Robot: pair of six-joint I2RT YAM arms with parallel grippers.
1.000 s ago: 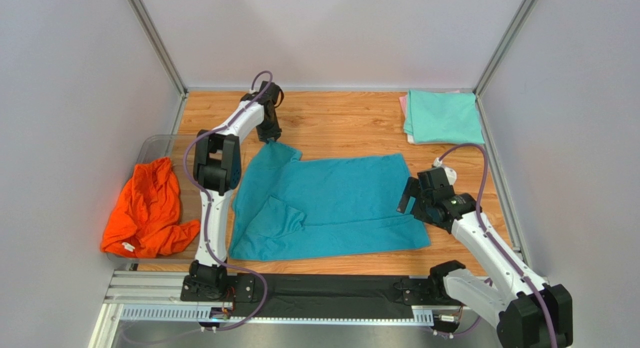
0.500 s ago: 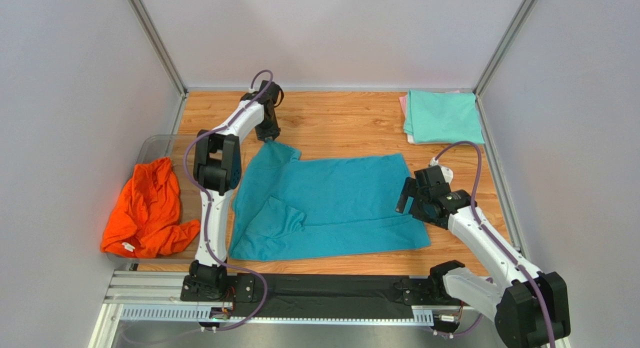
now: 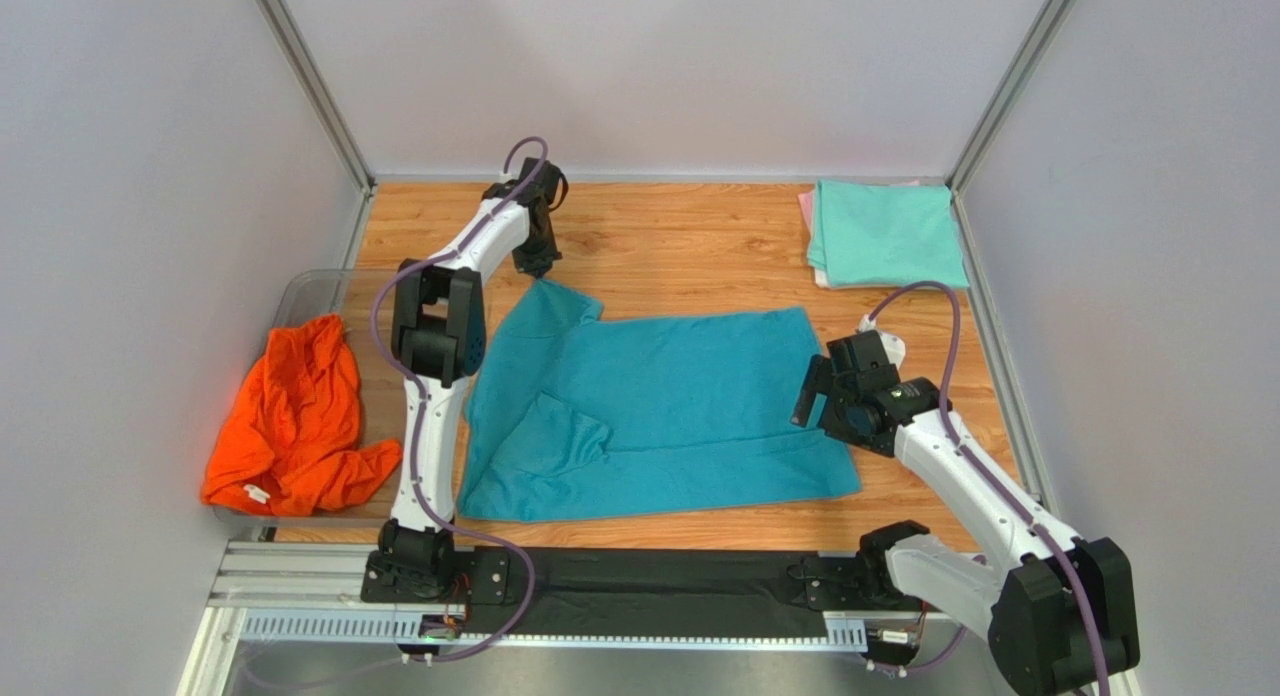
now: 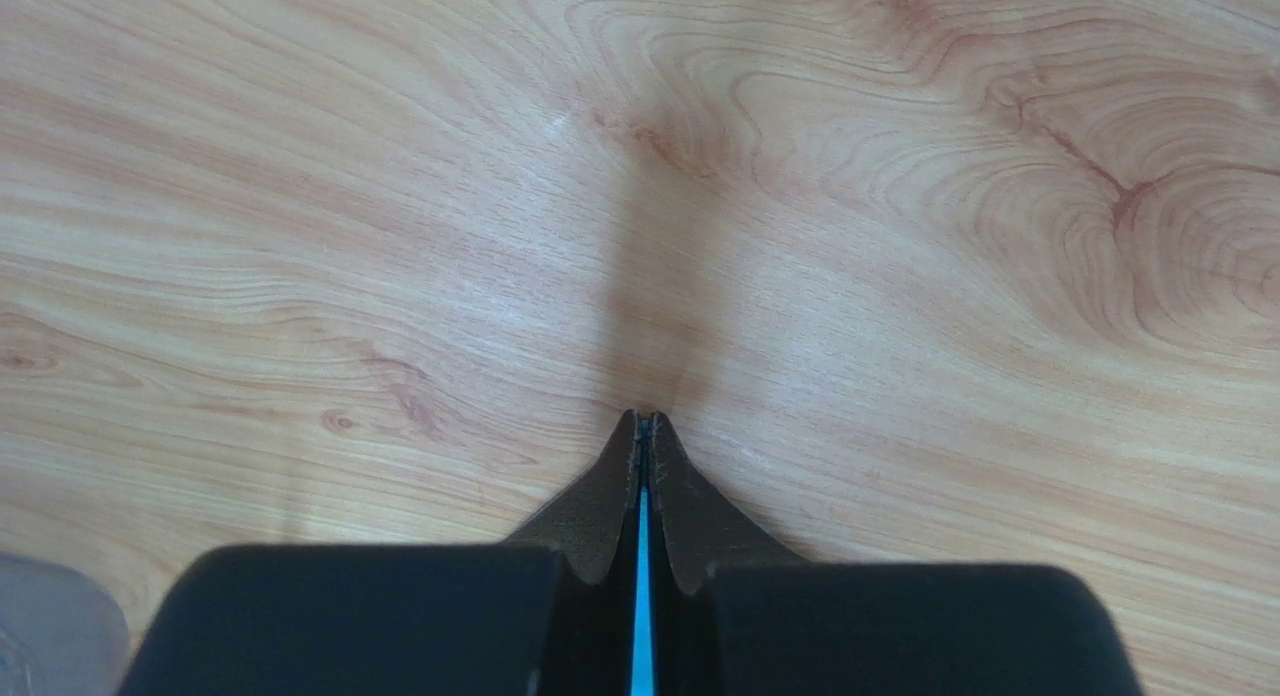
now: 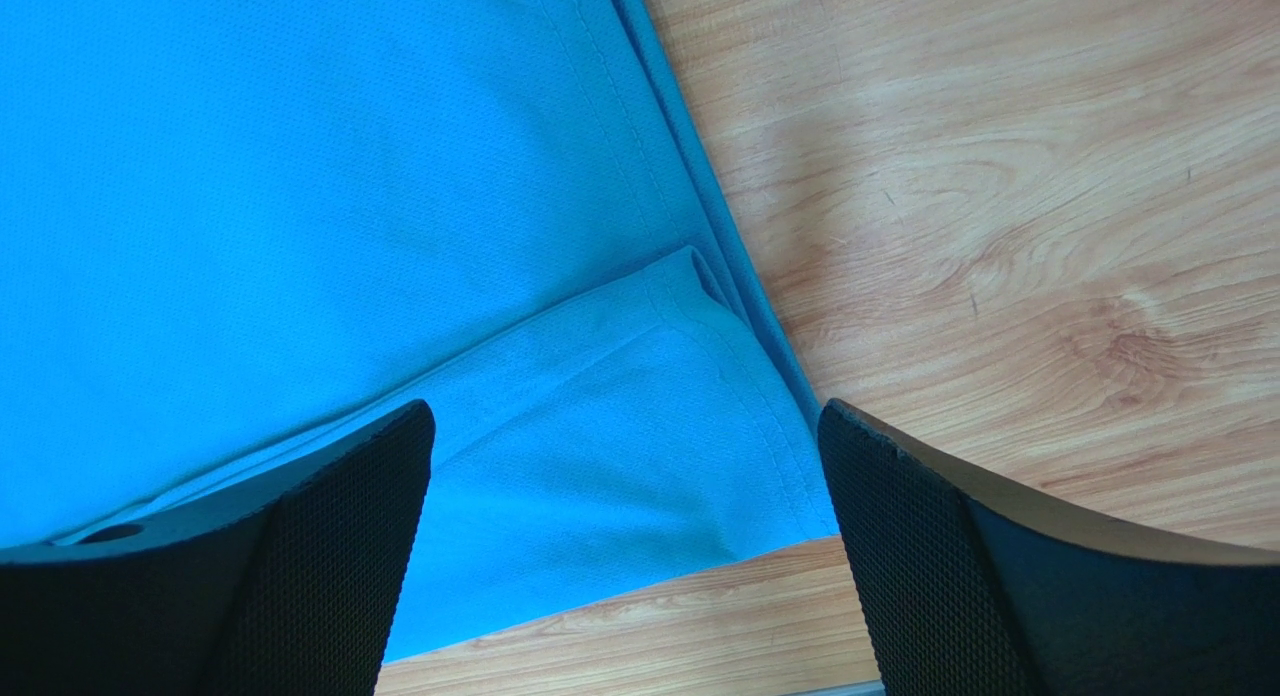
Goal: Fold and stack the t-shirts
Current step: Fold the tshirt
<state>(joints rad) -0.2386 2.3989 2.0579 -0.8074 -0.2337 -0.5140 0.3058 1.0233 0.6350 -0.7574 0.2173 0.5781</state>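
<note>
- Four cloth t-shirts are showing in the top view, one of each colour, along with two white-and-black arms and one tub.
- The plain short-sleeved teal-blue t-shirt (image 3: pixel 676 411) is lying spread out at the centre of the light wooden table (image 3: pixel 691 254), with a sleeve folded in at its lower left.
- The crumpled bright orange t-shirt (image 3: pixel 293 419) is sitting at the left edge of the frame, in the clear plastic tub (image 3: pixel 308 284).
- The folded mint green t-shirt (image 3: pixel 890 231) is resting at the upper right, on top of the pale pink t-shirt (image 3: pixel 809 224), which is showing only as a thin strip along its left side.
- The left gripper (image 3: pixel 537 269) is reaching to the teal-blue t-shirt's upper left corner. Its jaws are clenched, and the left wrist view is showing a thin sliver of the blue cloth pinched between them.
- The right gripper (image 3: pixel 813 401) is hanging over the teal-blue t-shirt's right hem with its jaws spread wide and holding nothing.
</note>
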